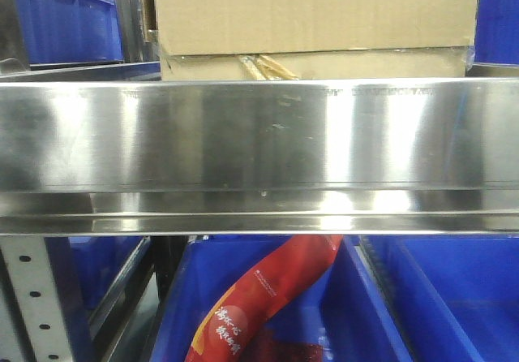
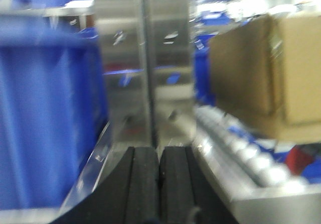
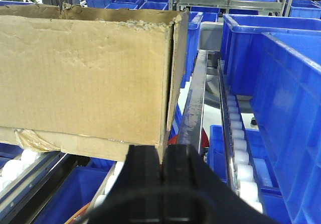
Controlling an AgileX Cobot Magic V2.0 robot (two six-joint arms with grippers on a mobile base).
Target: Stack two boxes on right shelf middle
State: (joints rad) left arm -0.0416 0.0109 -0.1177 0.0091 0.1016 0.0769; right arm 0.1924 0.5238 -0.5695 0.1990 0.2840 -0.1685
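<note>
Left gripper [image 2: 159, 184]: black pads pressed together, nothing between them. It points down a steel channel with a blue bin [image 2: 47, 113] on its left and a roller track [image 2: 241, 153] on its right. Left wrist view is blurred; fine detail unreadable.

Right gripper [image 3: 161, 184]: pads likewise closed, empty. Tips sit just below and in front of the near corner of the upper box [image 3: 85, 78]; whether they touch the cardboard cannot be told.

Boxes: upper box, plain brown corrugated, dented face, rests on a shallower lower box [image 3: 75, 143] with a crumpled tape scrap at its left edge. In the front view both sit behind the tall reflective lip of the right shelf [image 1: 259, 147], upper box overhanging the lower slightly. Blue bins [image 3: 281, 83] flank the stack on the right. A red packet [image 1: 268, 297] lies in a bin below the shelf.

Judgement: stack looks in place; step in hand is likely withdrawal or a final nudge.
- Back each arm straight out along its own axis.
- Avoid catching the torn top edge or the box corner.
- If squaring up, push low on the upper box, slowly, so the lower one does not roll on the track.
</note>
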